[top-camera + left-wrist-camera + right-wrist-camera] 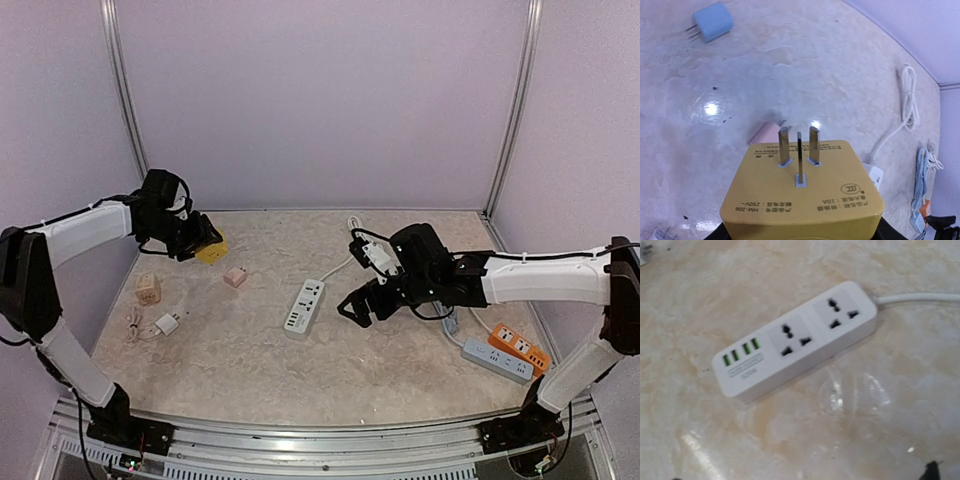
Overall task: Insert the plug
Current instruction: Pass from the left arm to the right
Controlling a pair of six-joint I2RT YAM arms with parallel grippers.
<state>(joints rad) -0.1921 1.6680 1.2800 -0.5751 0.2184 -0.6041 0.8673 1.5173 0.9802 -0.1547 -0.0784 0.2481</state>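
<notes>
The left gripper is clamped on the yellow plug, holding it at the far left of the table. In the left wrist view the plug's face fills the lower frame, its three flat prongs pointing toward the top of the picture, with only dark slivers of the fingers showing at the bottom corners. Just past the yellow plug lies a pink plug, and a blue plug sits farther off. A beige adapter rests on the table, nearer the left arm's base. The right gripper has its jaws spread wide and holds nothing, hanging just beside the right side of the white strip near the table's middle. In the right wrist view the strip shows two free sockets and a row of four green-lit USB ports, its cord leaving at the far end. Well apart from it, on the right, a grey strip and an orange strip lie side by side.
</notes>
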